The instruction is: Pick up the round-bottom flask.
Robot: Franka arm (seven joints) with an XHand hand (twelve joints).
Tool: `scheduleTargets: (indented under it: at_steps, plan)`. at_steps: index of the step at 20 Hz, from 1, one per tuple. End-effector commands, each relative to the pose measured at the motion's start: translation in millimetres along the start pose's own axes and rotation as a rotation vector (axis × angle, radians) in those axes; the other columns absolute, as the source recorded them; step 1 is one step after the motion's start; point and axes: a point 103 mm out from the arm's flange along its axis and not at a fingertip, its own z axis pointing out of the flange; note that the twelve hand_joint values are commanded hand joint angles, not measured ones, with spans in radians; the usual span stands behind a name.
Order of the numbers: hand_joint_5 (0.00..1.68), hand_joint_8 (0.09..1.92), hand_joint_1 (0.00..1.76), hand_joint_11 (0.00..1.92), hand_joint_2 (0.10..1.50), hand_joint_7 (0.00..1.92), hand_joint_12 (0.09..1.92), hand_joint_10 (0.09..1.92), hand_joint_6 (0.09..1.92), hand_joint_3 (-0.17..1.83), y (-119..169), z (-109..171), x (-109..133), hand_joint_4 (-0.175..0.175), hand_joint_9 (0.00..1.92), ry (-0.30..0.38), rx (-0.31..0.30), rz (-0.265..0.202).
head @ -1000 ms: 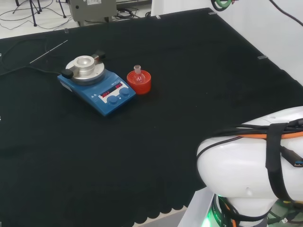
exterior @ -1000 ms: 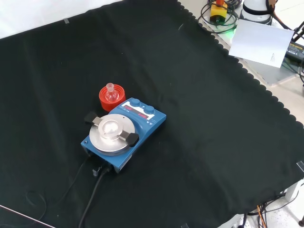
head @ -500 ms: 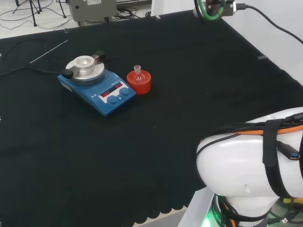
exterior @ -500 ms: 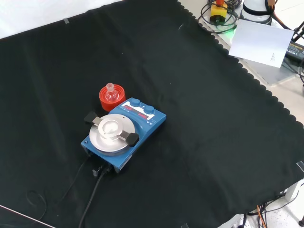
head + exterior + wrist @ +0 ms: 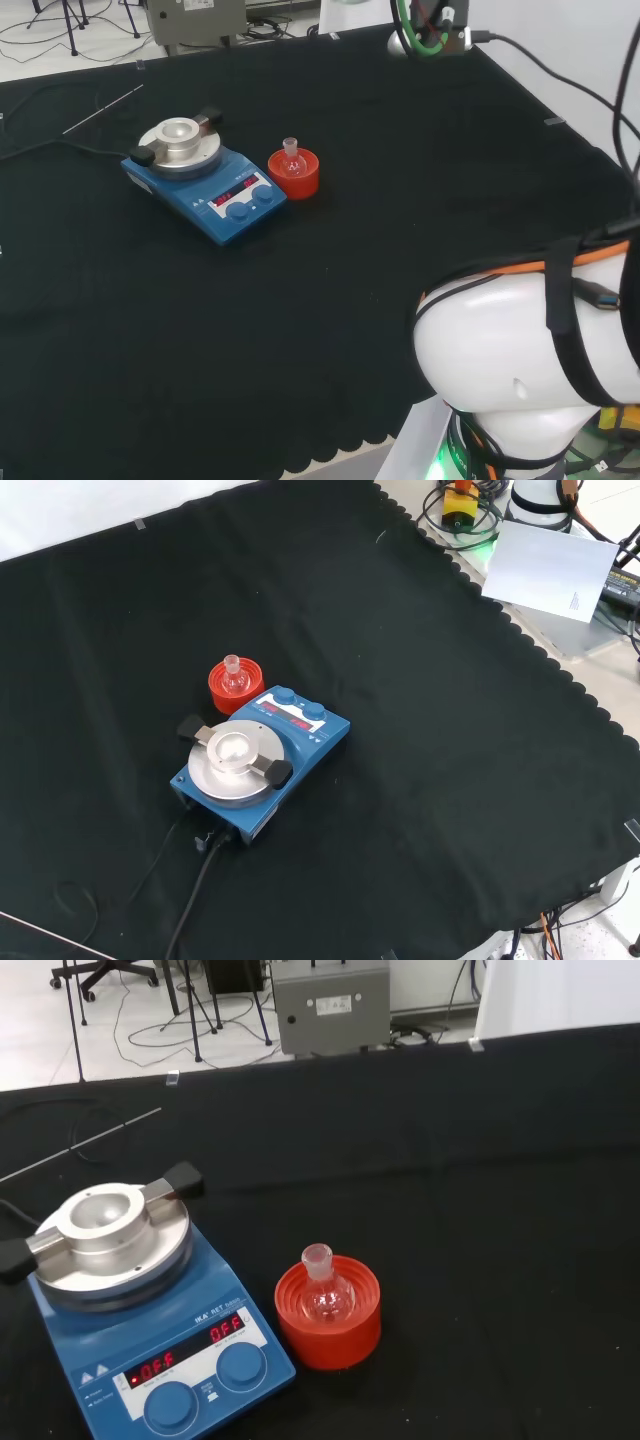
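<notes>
round-bottom flask (image 5: 323, 1293) – upright in red ribbed stand (image 5: 329, 1314), just right of blue hotplate (image 5: 203, 180) in head view | tabletop (image 5: 330, 290) black cloth | hand – we cannot tell its state

Round-bottom flask (image 5: 322, 1292): clear glass, faintly pink against its stand.
Ribbed stand (image 5: 330, 1315): bright red throughout.
Stirrer plate (image 5: 140, 1330): blue body, two blue knobs, red lit digits on a white-edged panel; silver metal top disc with black clamp ends.
Cable (image 5: 190, 900): black.
Bench (image 5: 450, 760): black cloth, plain, scalloped along the edge.
Arm link (image 5: 530, 370): white, crossed by a black strap and an orange cable.
Ring at the far bench edge (image 5: 425, 30): green, possibly cable.
Sheet (image 5: 550, 565): white.
</notes>
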Motion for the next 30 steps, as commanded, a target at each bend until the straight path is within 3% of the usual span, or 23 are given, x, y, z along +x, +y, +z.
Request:
scheduleTargets:
  at_steps: [1,4,15,21,30]
  plan:
    - [0.30,0.51,0.28,0.00,1.20,0.13,1.16,0.69,0.09,0.24,65.9,60.5,-15.8,-0.011,0.18,0.064,0.021,-0.001]
    - [0.32,0.52,0.31,0.00,1.20,0.14,1.18,0.69,0.09,0.24,91.7,81.9,-22.1,-0.015,0.19,0.080,0.013,-0.018]
    - [0.37,0.56,0.50,0.00,1.08,0.16,1.23,0.70,0.09,0.25,150.7,151.8,-54.7,-0.025,0.24,0.147,0.075,0.007]
    - [0.44,0.60,0.73,0.00,0.78,0.17,1.28,0.70,0.09,0.61,165.2,185.0,-63.0,-0.030,0.28,0.187,0.113,0.029]
    - [0.49,0.61,0.82,0.00,0.66,0.17,1.30,0.70,0.09,0.73,188.7,227.6,-58.6,-0.029,0.30,0.219,0.127,0.023]
